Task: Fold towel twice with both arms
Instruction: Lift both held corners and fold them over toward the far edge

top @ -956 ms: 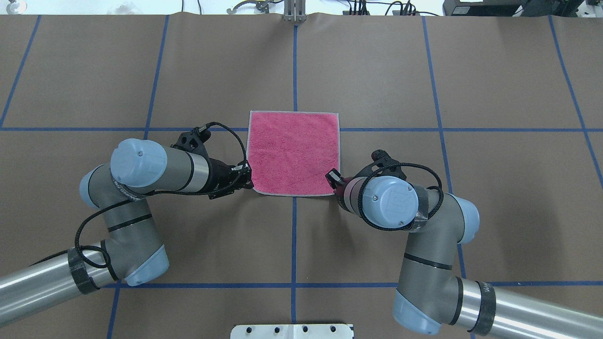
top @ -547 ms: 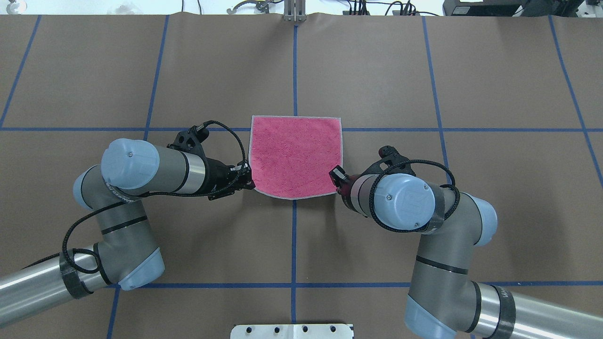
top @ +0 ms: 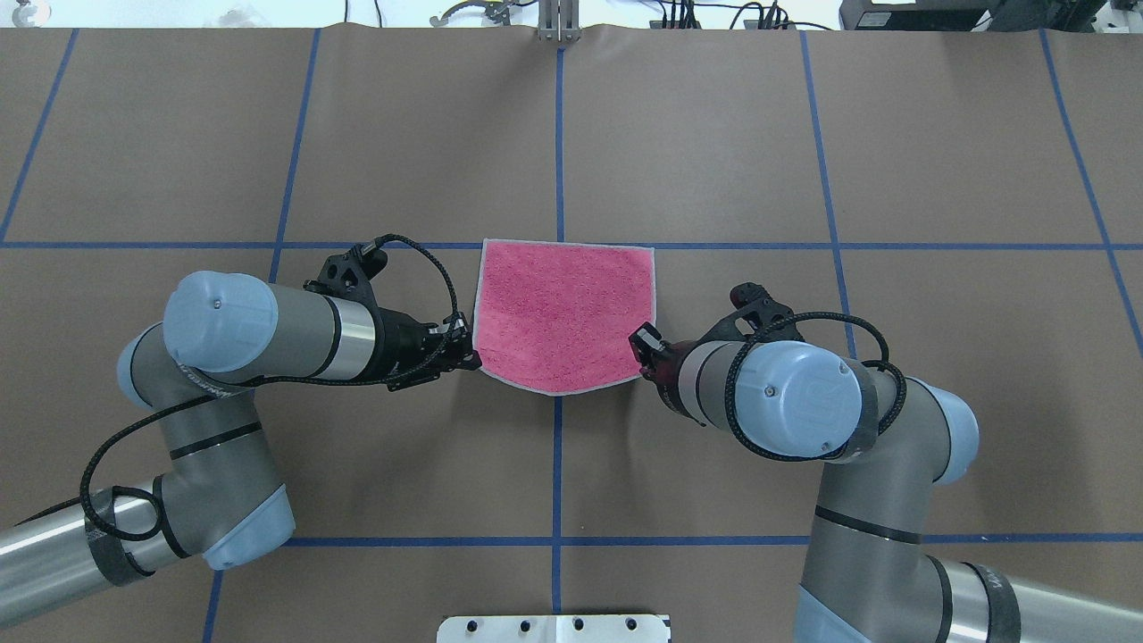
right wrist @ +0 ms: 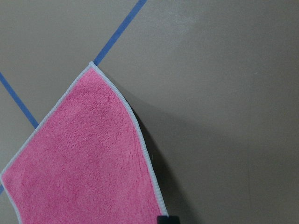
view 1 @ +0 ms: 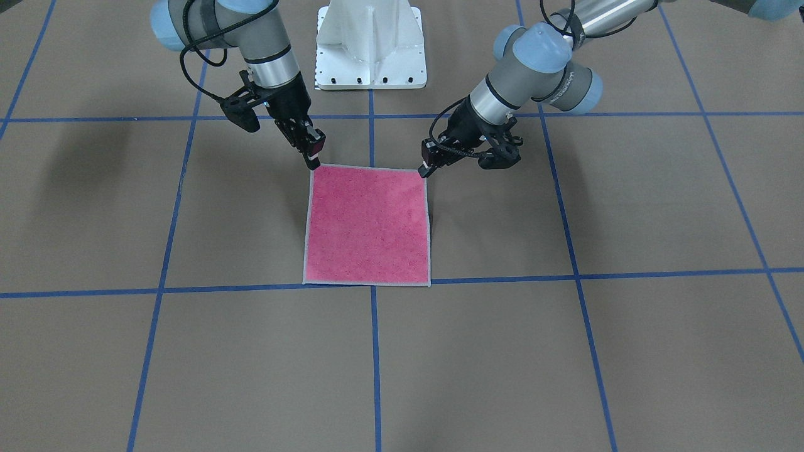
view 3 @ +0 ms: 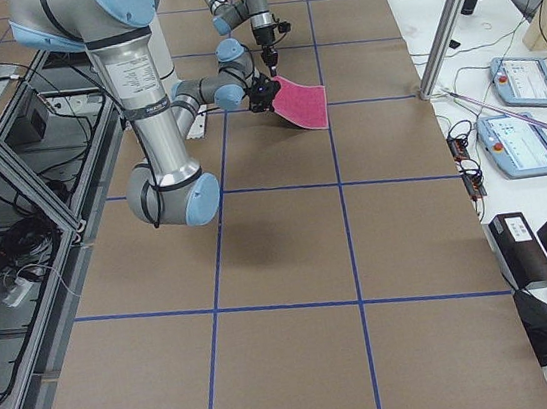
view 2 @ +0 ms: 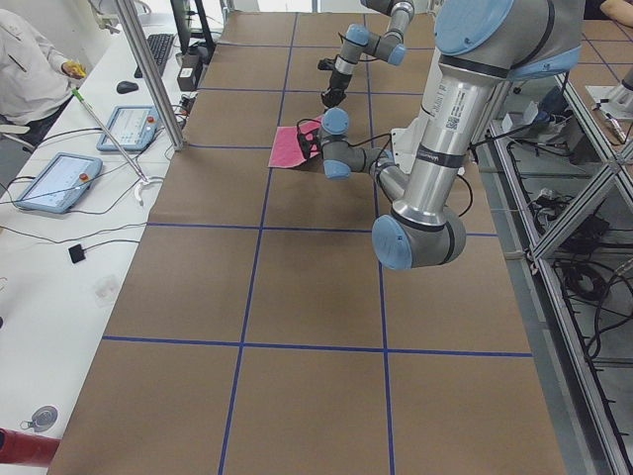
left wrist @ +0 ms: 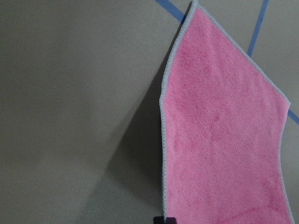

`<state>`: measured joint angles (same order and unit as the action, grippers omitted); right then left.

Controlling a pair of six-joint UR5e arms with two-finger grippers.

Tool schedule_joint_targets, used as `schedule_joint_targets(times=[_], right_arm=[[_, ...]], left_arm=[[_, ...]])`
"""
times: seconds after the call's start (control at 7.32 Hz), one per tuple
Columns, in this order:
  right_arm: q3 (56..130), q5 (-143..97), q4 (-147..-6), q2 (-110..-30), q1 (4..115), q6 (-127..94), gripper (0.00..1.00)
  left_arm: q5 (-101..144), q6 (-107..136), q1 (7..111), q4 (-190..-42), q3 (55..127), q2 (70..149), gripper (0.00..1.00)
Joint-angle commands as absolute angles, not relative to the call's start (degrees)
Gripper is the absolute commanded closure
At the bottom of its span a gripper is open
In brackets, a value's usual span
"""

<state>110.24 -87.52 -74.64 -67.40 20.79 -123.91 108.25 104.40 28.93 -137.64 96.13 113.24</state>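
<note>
Where its two near corners are raised, the small pink square terry towel point(top: 564, 313) is pinched by the black left gripper point(top: 464, 351) and the black right gripper point(top: 643, 346), one corner each; its far edge lies on the brown surface point(top: 714, 134).

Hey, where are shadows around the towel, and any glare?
Left wrist view: dark shadow on the table left of the towel; right wrist view: shadow on its right; overhead view: glare streaks on the left arm and right arm tubes.

One towel point(top: 564, 313), two arms point(top: 268, 326), one pedestal point(view 1: 370, 44).
</note>
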Motion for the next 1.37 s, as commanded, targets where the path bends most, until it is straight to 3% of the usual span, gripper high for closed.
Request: schedule_joint_targets(times=[0.0, 0.68, 1.23], right_arm=[[109.6, -87.5, -74.6, -67.2, 21.3, -123.4, 1.00], [108.0, -87.5, -74.7, -66.6, 24.3, -121.5, 1.00], [105.7, -87.5, -74.6, -64.7, 26.4, -121.3, 1.00]], left_arm=[[108.2, 104.4, 28.8, -137.3, 95.7, 113.5, 1.00], [107.8, 104.3, 31.3, -133.9, 95.4, 115.0, 1.00], [107.8, 104.3, 33.7, -131.6, 90.5, 120.6, 1.00]])
